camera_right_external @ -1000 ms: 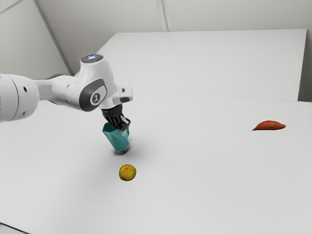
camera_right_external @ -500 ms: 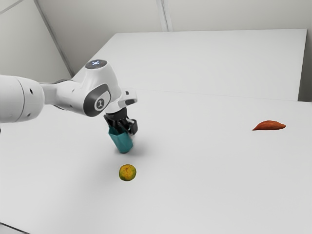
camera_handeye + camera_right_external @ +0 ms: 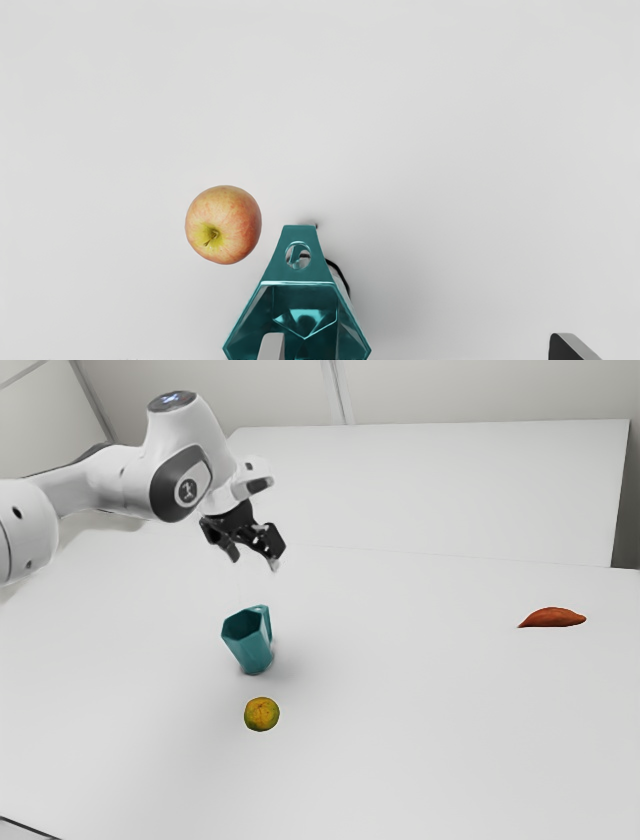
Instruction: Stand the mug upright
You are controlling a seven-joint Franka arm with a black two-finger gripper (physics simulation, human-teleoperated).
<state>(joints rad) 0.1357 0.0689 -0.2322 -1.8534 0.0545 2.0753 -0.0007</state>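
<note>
The teal mug [image 3: 250, 642] stands on the table in the exterior view, mouth facing up and its handle on the far side. My gripper [image 3: 255, 557] hangs well above it, its fingers apart and holding nothing. Looking down in the wrist view, I see into the mouth of the mug [image 3: 300, 295]. There the gripper [image 3: 416, 345] has its two fingertips wide apart, one overlapping the mug's opening and the other off to the side over bare table.
A yellow-green fruit [image 3: 262, 714] lies close to the mug, and a reddish-brown sweet potato [image 3: 552, 618] rests toward the exterior view's right. In the wrist view an apple [image 3: 223, 225] sits beside the mug's handle.
My gripper was down at the mug's rim; it has risen away from the mug. The mug has shifted slightly toward the exterior view's right since the first picture and stays on the table.
</note>
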